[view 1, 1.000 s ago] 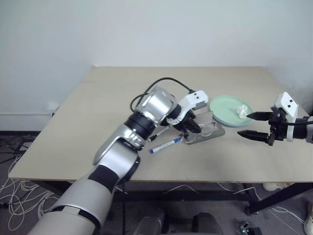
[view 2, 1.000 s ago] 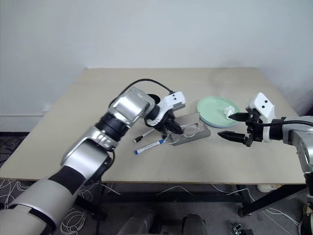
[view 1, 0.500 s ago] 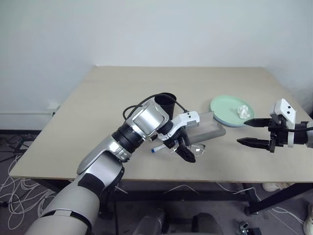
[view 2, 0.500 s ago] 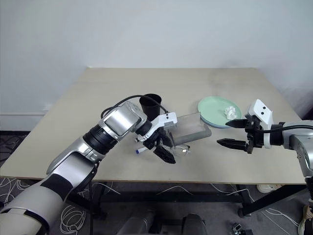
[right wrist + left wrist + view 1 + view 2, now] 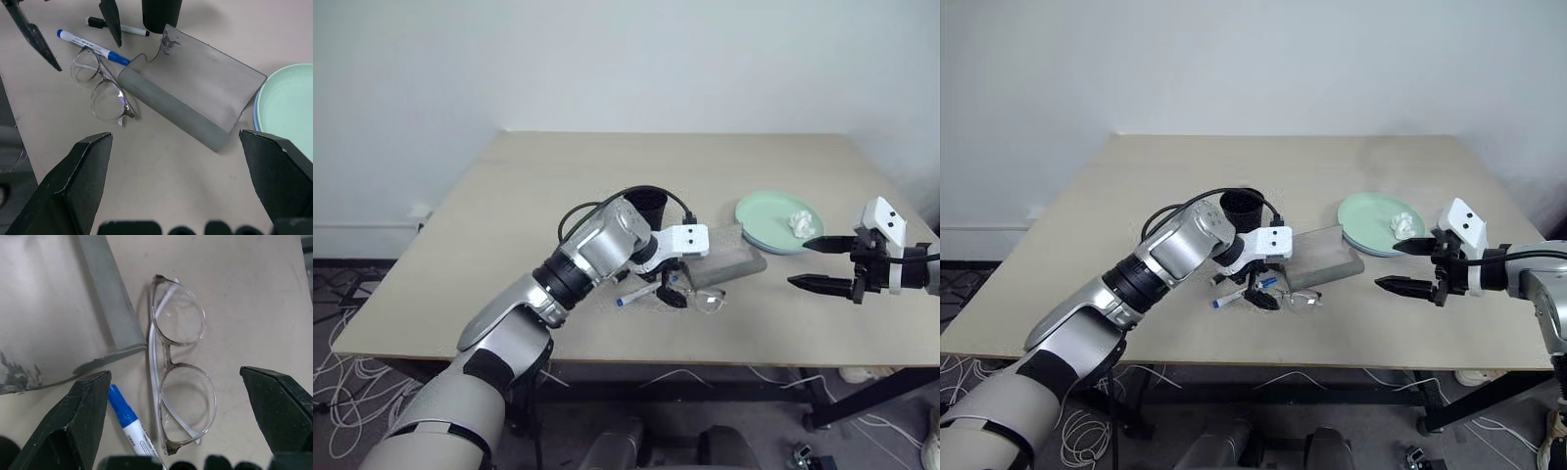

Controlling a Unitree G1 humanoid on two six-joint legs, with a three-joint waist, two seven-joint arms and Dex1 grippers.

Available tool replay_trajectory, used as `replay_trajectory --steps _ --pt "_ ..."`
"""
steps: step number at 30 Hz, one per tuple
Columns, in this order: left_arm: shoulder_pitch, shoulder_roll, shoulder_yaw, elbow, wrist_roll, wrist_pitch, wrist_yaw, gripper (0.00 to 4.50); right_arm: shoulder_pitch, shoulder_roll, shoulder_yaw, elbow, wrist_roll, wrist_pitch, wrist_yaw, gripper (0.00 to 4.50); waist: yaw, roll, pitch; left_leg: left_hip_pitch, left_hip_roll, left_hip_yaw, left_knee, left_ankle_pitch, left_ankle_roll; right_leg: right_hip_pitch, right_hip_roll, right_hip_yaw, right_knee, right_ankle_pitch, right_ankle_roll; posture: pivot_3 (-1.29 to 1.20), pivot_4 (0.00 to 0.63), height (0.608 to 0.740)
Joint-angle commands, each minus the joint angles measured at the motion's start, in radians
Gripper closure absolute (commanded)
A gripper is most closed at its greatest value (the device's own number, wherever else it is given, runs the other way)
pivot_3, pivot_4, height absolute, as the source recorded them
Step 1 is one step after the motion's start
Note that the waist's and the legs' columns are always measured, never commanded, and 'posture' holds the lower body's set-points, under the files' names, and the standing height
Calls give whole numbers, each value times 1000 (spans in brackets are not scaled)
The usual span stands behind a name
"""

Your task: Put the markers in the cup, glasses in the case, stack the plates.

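The clear-framed glasses [image 5: 178, 367] lie folded on the table, just in front of the grey case [image 5: 732, 257]. My left gripper [image 5: 664, 292] hovers over them, open and holding nothing. A blue-capped marker [image 5: 90, 46] lies beside the glasses, and a black-capped marker [image 5: 120, 28] lies behind it, near the black cup [image 5: 646, 204]. The mint green plate [image 5: 766, 217] sits at the right with a thin blue rim [image 5: 256, 110] showing under it. My right gripper [image 5: 799, 262] hangs open and empty to the right of the case, in front of the plates.
A crumpled white tissue [image 5: 798, 221] lies on the green plate. The table's front edge [image 5: 705, 354] runs close to the glasses and the markers. Bare tabletop [image 5: 538, 186] stretches to the left and to the back.
My left gripper was shut on the glasses over the case. It has opened, rolled and sunk a little, and the glasses now lie on the table in front of the case. The right arm moved a little.
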Motion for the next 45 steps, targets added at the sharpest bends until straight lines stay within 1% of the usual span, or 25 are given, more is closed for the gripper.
replay_trajectory --steps 1,7,10,12,23,37,40,45 --pt "19 16 -9 -26 37 -95 -16 21 -3 -2 -35 -34 14 -4 -13 0 0 0 0 0 0 0 0 0 0 0 0 0 0 0 0 0 0 692" --pt "35 4 -5 -17 61 -129 -27 21 11 0 -39 -48 18 -1 -24 0 0 0 0 0 0 0 1 0 0 0 0 0 0 0 0 0 0 692" --pt "39 -10 -6 -10 71 -130 -28 621 19 2 -43 -60 22 6 -34 0 1 0 0 0 0 0 1 0 0 0 0 0 0 1 0 0 0 692" --pt "34 -22 2 -5 72 -128 -28 1236 29 4 -47 -66 24 8 -40 0 1 0 0 0 0 0 1 0 0 0 0 0 0 1 1 0 0 692" --pt "16 -58 25 54 81 -127 -11 1236 40 0 -50 -73 35 14 -53 0 0 0 0 0 0 0 1 0 0 0 2 1 0 1 1 0 0 692" --pt "-7 -135 52 216 120 -200 67 1236 49 -1 -53 -81 37 19 -62 0 1 0 0 0 0 0 2 0 0 0 2 1 0 2 1 0 0 692" --pt "-23 -150 66 240 123 -212 79 1889 48 1 -51 -82 36 20 -64 0 1 0 0 0 0 0 2 0 0 0 2 1 0 2 1 0 0 692" --pt "-27 -158 73 245 133 -220 76 3656 47 1 -50 -83 36 21 -65 0 1 0 0 0 0 0 2 0 0 1 2 1 0 2 1 0 0 692"
